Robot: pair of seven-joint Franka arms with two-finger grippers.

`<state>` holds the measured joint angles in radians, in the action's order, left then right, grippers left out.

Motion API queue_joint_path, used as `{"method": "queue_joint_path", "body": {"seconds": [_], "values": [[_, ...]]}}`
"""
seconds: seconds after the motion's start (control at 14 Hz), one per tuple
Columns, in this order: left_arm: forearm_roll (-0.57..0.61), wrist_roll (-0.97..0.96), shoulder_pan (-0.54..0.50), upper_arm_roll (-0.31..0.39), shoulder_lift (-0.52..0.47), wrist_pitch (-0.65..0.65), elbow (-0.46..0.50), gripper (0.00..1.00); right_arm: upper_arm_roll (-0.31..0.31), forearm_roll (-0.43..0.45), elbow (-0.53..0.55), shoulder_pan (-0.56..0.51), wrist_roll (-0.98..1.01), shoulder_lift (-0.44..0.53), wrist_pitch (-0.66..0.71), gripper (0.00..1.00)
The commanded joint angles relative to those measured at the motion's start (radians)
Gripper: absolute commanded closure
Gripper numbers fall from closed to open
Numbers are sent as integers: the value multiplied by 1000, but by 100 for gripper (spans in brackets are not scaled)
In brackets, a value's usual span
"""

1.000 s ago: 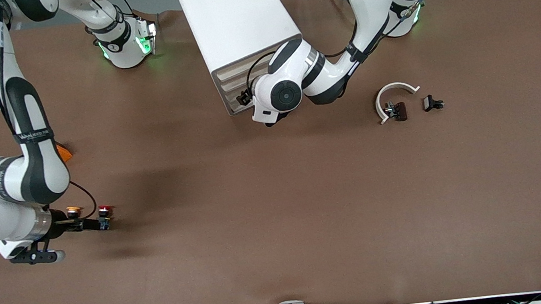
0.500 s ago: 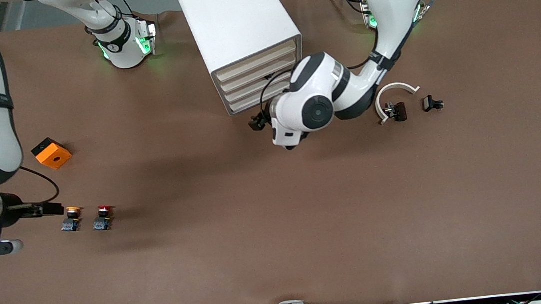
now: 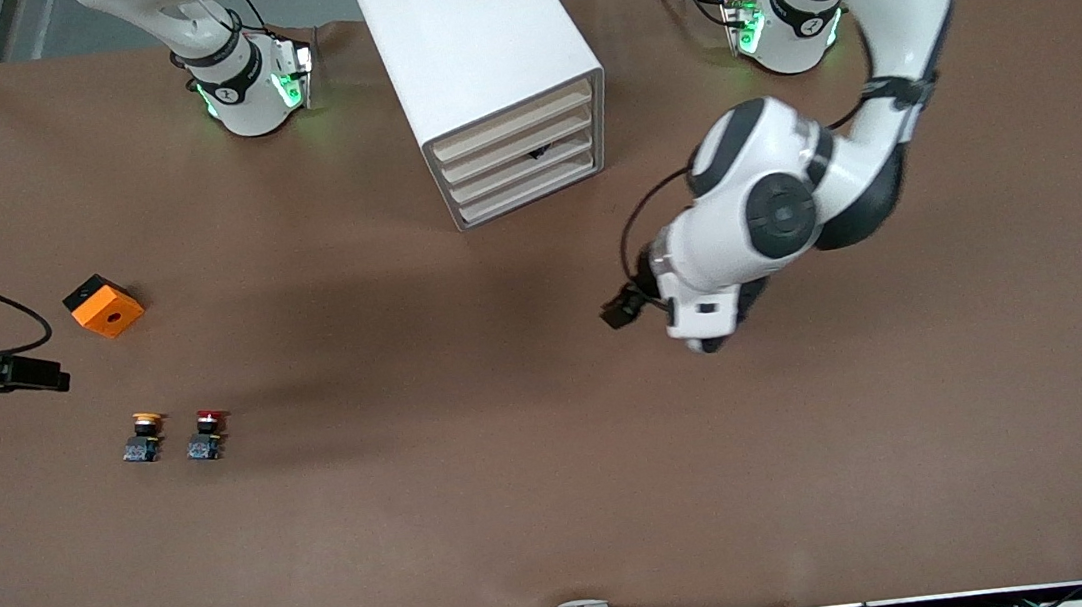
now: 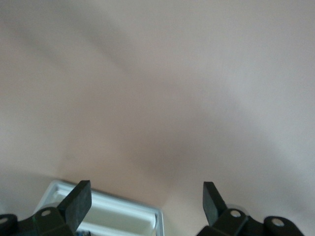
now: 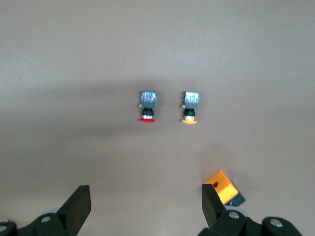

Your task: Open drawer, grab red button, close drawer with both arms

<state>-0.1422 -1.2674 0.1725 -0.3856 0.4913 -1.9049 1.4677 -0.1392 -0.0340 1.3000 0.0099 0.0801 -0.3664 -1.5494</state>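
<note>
My 2 grippers, left gripper (image 4: pixel 146 199) and right gripper (image 5: pixel 145 204), stand spread, empty; red button (image 3: pixel 208 434) lies on table (image 3: pixel 558 463); drawer (image 3: pixel 526 158) shut.

The left gripper (image 4: pixel 146 195) hangs over bare brown table (image 4: pixel 162 83), its two black fingers (image 4: pixel 78 196) spread wide with nothing between them; the tabletop fills most of the view, plain and soft in focus, crossed by a dim band of shadow; beneath one finger sits the corner of a white cabinet (image 4: pixel 120 214), its rim pale against the brown; the other finger stands over bare table only, well apart from the cabinet.
</note>
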Motion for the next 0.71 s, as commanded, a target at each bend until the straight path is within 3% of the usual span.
{"method": "queue_joint_path", "body": {"seconds": [0.0, 0.36, 0.64], "values": [[67, 40, -68, 1, -79, 52, 23, 0, 12, 3, 5, -11, 6, 23, 25, 0], [121, 156, -154, 1, -106, 151, 25, 0, 18, 9, 5, -1, 4, 26, 25, 0], [154, 392, -199, 5, -164, 263, 31, 0, 15, 14, 1, -4, 7, 27, 26, 0]]}}
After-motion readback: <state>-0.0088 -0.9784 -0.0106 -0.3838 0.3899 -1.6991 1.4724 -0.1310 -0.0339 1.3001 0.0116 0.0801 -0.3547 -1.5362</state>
